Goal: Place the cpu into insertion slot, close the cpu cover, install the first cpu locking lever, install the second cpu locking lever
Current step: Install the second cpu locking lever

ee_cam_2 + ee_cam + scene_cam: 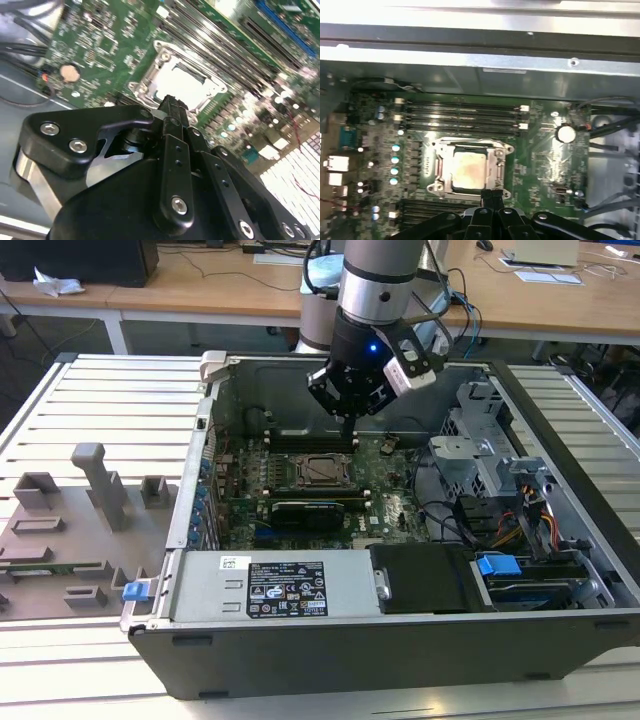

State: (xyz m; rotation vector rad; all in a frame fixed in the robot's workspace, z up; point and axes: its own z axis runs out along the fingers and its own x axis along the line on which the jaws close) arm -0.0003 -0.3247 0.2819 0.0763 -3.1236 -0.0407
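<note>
Already cpu [468,171] under cpu cover [496,165], pincer [492,196] nr

A pale slatted metal table [100,400] is spanning the near scene. Wooden desks [180,285] are standing at the far side, with papers [548,276] lying at the exterior view's far right.

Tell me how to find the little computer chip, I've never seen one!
Look inside the big open computer case, at the green motherboard on its floor. Near the board's middle sits a square silvery frame, the cpu cover, just past the tip of the black tool. The cpu is the pale beige metal square in its window, plain while everything around is busy.
</note>
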